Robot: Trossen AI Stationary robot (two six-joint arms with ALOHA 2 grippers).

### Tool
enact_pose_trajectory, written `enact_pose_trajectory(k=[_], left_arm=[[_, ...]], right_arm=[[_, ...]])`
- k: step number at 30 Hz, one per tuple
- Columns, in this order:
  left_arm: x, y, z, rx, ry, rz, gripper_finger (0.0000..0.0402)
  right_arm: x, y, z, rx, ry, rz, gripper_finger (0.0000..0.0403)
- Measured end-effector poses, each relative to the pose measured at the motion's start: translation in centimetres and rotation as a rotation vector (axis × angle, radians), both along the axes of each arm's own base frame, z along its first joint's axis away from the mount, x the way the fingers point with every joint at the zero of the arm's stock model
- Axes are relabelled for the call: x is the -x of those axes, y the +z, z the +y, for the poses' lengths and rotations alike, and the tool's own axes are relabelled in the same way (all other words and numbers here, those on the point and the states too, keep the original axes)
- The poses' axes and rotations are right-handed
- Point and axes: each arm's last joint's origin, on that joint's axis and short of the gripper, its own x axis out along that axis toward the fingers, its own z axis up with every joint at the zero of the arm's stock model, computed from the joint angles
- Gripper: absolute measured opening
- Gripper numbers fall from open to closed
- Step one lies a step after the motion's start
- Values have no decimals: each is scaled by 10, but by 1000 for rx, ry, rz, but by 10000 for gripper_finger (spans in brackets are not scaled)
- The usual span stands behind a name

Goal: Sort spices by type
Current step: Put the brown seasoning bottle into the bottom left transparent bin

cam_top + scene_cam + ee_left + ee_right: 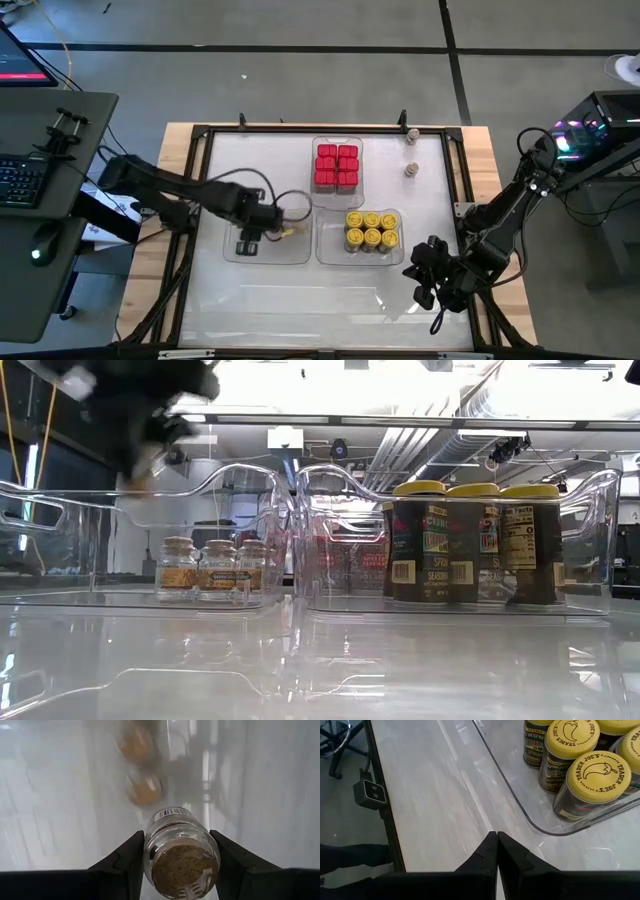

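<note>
Resting near the table's front right corner, the right gripper (432, 285) has its fingers pressed fully together and holds nothing. Just beyond it a clear tray (327, 258) holds 6 yellow-lidded jars (371, 230), standing upright in 2 rows of 3; the right wrist view shows a pepper emblem on their lids.

Beside that tray, toward the left, sits a second clear tray (300, 256). The left gripper (262, 232) hangs above it, its 2 dark fingers (126, 862) clamped on either side of a small cork-topped glass jar (179, 851) filled with tan spice. The jar is lifted off the tray floor. Below it, 3 more small tan jars (218, 569) stand upright in a row inside this tray, touching or nearly touching each other.

Farther back, a third clear tray (356, 143) holds 6 red boxy containers (337, 166), packed tight in 2 columns of 3.

Near the far right corner, 2 small tan jars stand loose on the white tabletop (300, 310), well apart from the trays: one (411, 169) closer in, the other (411, 133) by the back edge.
</note>
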Motion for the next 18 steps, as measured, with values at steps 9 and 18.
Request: enact_pose_trajectory(k=[9,18], left_arm=[[25,-39,11,-9,-95,-11,153],[20,-63,19,-81,-146,72,176]], right_arm=[[-4,0,-4,16,-33,-15,0],[-12,1,-11,8,-78,-25,0]])
